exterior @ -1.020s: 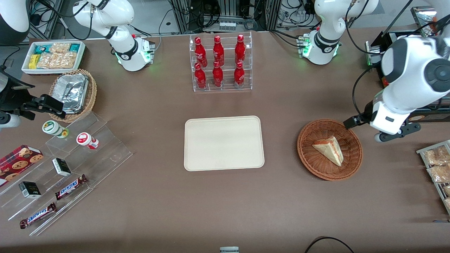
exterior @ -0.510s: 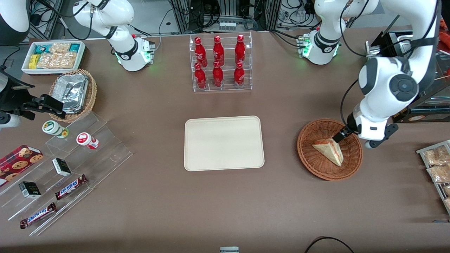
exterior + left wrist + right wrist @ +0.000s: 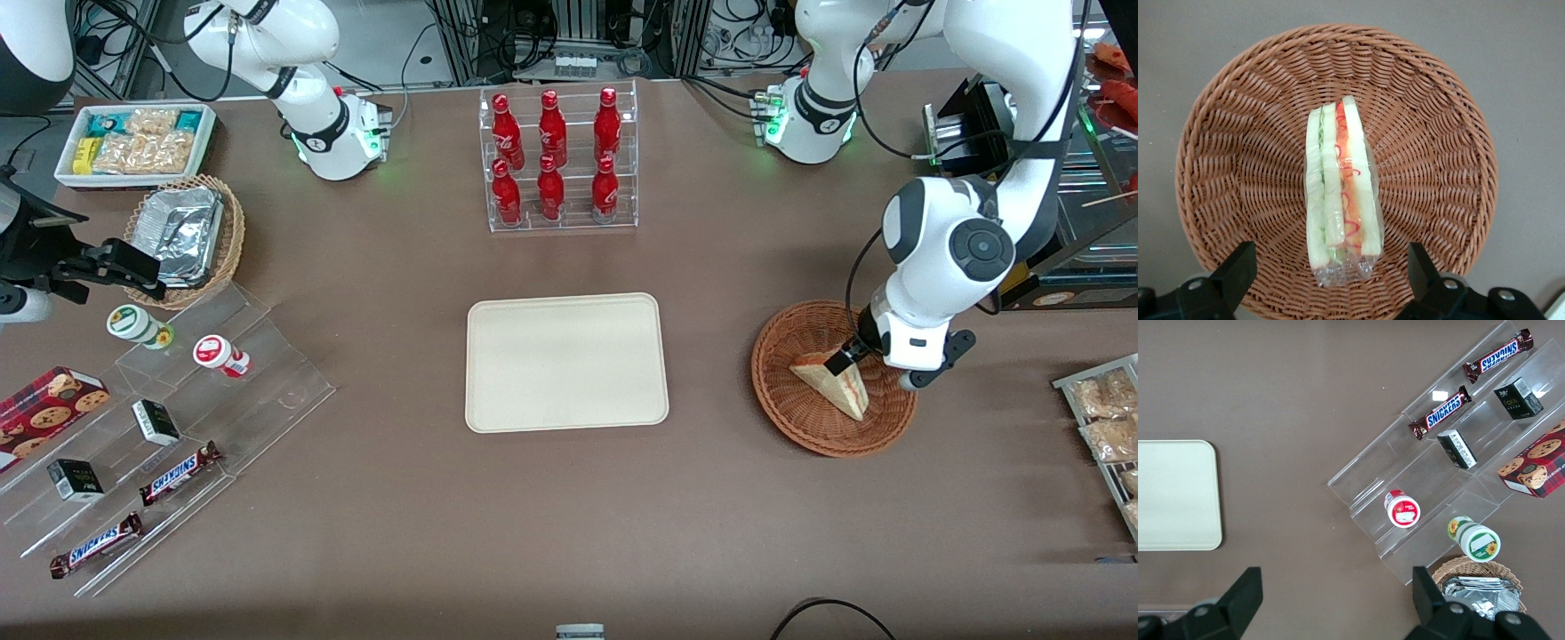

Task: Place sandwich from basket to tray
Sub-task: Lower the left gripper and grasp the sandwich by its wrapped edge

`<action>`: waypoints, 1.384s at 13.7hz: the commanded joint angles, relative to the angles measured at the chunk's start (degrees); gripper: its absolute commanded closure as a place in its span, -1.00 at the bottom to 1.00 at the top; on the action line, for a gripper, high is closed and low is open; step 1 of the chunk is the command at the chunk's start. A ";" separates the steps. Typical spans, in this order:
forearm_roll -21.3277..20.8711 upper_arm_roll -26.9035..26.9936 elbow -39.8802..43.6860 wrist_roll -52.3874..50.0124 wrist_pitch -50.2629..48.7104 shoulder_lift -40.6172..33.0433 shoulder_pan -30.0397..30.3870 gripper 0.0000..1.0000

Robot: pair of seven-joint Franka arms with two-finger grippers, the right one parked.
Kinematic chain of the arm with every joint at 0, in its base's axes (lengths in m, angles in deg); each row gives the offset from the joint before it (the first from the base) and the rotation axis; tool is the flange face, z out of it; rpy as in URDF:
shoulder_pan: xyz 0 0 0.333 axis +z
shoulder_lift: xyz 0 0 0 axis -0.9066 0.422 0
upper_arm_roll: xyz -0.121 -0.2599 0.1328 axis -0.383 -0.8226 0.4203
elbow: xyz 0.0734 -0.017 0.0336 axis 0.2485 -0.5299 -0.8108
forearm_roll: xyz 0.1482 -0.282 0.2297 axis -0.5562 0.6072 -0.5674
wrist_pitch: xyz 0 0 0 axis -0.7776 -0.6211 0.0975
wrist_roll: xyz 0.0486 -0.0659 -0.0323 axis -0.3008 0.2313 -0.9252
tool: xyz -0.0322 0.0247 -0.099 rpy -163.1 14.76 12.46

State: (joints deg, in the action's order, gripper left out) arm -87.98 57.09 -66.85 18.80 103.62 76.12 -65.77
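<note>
Your gripper (image 3: pixel 1331 280) hangs open above the sandwich (image 3: pixel 1341 193), fingers (image 3: pixel 1238 270) spread either side. The wrist view shows its filling edge up in the basket (image 3: pixel 1225 133); the front view shows the tray (image 3: pixel 566 362) bare.

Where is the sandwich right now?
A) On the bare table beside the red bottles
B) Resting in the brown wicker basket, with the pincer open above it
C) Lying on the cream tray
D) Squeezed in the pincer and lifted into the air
B: the sandwich lies in the basket, and the pincer hangs open above it, fingers apart on either side; the tray holds no sandwich.
</note>
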 commanded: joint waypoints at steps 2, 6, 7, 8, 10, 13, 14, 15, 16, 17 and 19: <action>-0.88 -0.18 -0.24 -1.53 3.19 2.38 0.29 -1.00; -0.88 -0.18 -0.50 -1.53 5.39 4.49 0.29 -1.00; -0.88 -0.18 -0.50 -1.53 5.92 4.93 0.12 -0.99; -0.88 -0.18 -0.42 -1.53 6.10 5.20 0.11 -0.93; -0.79 -0.09 0.28 -1.53 6.10 6.86 0.11 -0.50; -0.88 -0.09 1.34 -1.71 5.93 7.84 -0.06 0.52; -0.88 -0.09 1.78 -1.71 5.49 7.75 -0.06 0.71; -0.96 -0.09 1.78 -1.71 5.31 7.31 -0.15 0.75; -1.14 -0.09 1.87 -1.62 3.92 6.53 -0.24 0.75; -1.23 -0.01 3.00 -1.54 1.12 5.47 -0.24 0.75; -1.32 -0.09 8.08 -1.18 -9.05 3.71 -0.24 0.75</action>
State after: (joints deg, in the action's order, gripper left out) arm -88.03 57.11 -62.87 18.68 102.65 82.47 -65.84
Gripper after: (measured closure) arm 0.687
